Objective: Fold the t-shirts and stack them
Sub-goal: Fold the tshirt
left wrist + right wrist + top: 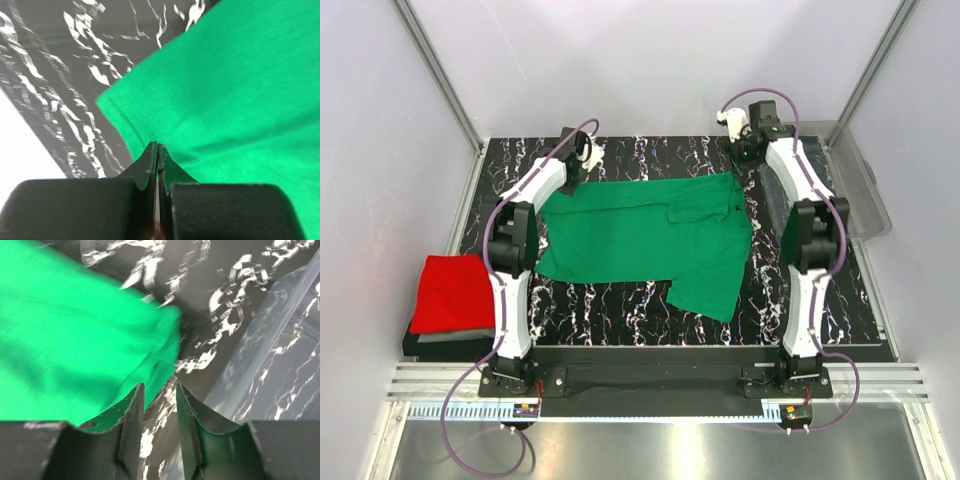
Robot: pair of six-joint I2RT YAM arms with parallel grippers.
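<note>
Well, over at the left rim of the counter (610, 305) sits a red t-shirt (455, 290), folded into a rectangle. It lies on a grey t-shirt (450, 338), of which only a thin strip shows along the near edge. The left arm runs between that stack and the cloth in the middle.

The left end effector (157, 150) is at the far left corner of the green t-shirt (640, 235), its fingers pressed flat together with the tips right on the hem. Whether any cloth is caught between them, I cannot tell. Dark marbled counter shows bare to the left of that corner.

The green t-shirt lies spread across the middle, fairly flat. Its left edge slants, and at the near right one flap reaches closer to the arm bases than the rest. A bare strip of counter runs along its near edge between the two arms, and another lies beyond its far edge.

The right end effector (156, 400) hangs by the shirt's far right corner with a narrow gap between its fingers and nothing in it. The green edge is just to its left, with bare counter under it. A clear bin (865, 195) stands close on its right, at the counter's right rim.
</note>
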